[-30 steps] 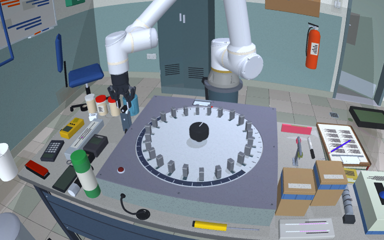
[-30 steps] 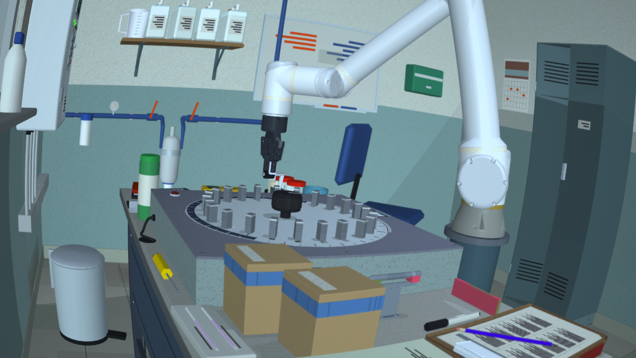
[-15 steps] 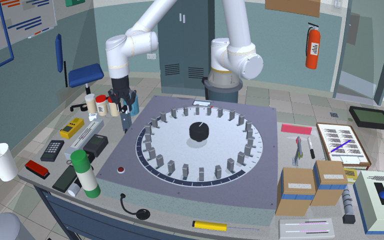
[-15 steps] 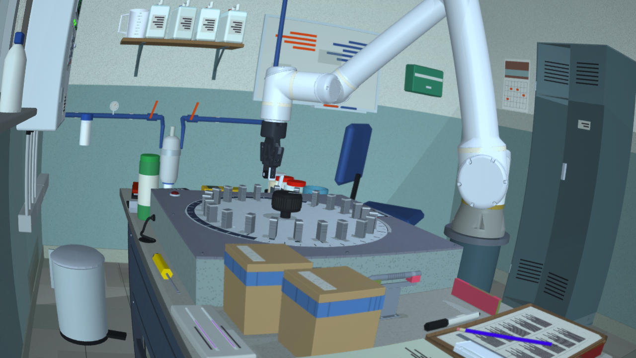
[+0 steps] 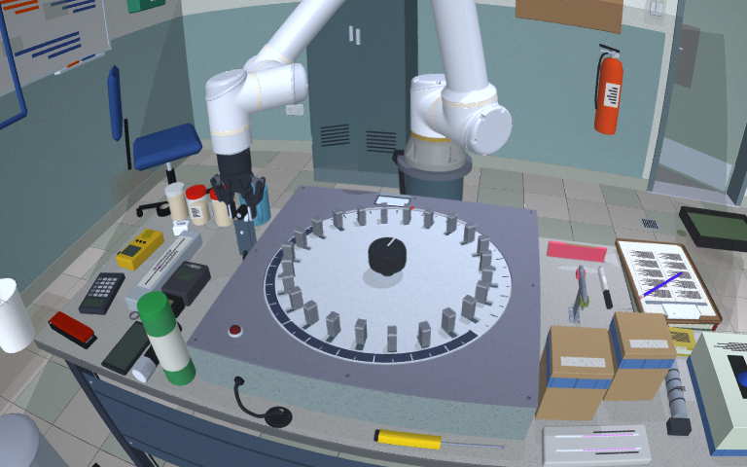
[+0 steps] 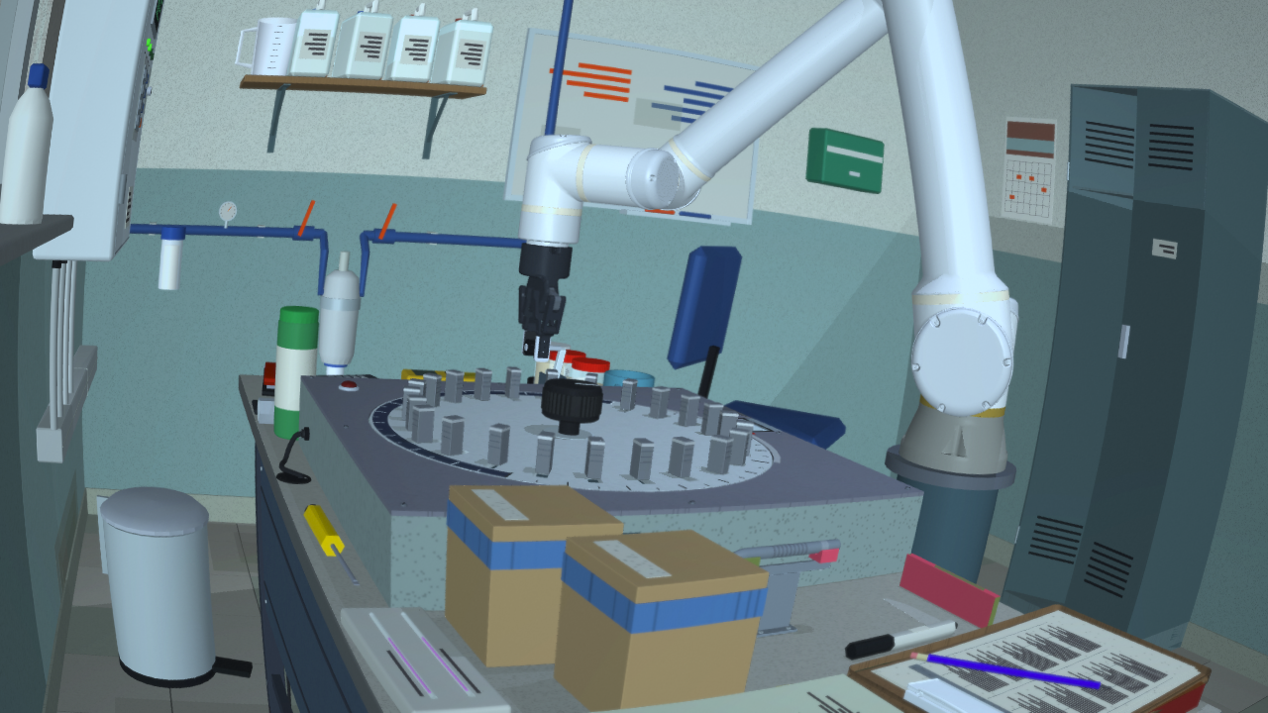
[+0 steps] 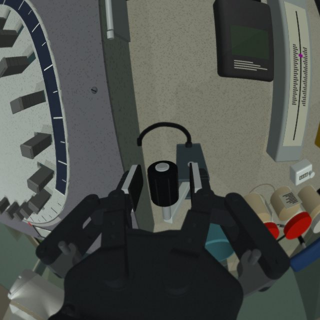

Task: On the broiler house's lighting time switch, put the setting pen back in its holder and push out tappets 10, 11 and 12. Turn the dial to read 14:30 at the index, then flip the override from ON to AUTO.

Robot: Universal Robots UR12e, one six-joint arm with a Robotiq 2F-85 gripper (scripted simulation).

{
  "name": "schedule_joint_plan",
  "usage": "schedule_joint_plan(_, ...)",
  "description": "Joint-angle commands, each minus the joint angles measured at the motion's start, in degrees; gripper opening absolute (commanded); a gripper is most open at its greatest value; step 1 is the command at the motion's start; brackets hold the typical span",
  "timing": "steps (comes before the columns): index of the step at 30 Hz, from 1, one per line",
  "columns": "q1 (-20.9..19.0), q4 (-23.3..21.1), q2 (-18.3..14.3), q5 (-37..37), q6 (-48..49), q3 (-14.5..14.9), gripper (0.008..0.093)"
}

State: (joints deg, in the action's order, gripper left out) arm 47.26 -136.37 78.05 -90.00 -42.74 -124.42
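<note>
The setting pen (image 7: 163,182), with a black ribbed cap and pale shaft, stands upright in its grey holder (image 7: 188,161) on the bench by the time switch's left side. My gripper (image 7: 162,180) (image 5: 241,209) hangs right above it, open, holding nothing, its fingers to either side of the pen's cap. The time switch (image 5: 385,286) is a grey box with a white dial, a ring of grey tappets (image 5: 361,332) and a black centre knob (image 5: 386,256). A red button (image 5: 235,330) sits at its near left corner. The override lever is hidden.
A blue cup (image 5: 261,205) and red-capped jars (image 5: 197,205) stand just behind the gripper. A black meter (image 7: 244,44), a slide gauge (image 7: 295,89), a yellow tester (image 5: 139,249) and a green-and-white can (image 5: 166,337) crowd the bench's left. Two cardboard boxes (image 5: 606,363) and a clipboard (image 5: 666,281) lie right.
</note>
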Motion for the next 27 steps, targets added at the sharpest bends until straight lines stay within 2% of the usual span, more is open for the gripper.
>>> schedule_joint_plan(1, 0.00, -0.02, 0.03, 0.00, 0.00, 0.04, 0.0520)
schedule_joint_plan(8, 0.00, -0.02, 0.03, 0.00, 0.00, 0.04, 0.0520)
schedule_joint_plan(27, 0.00, -0.02, 0.03, 0.00, 0.00, 0.04, 0.0140)
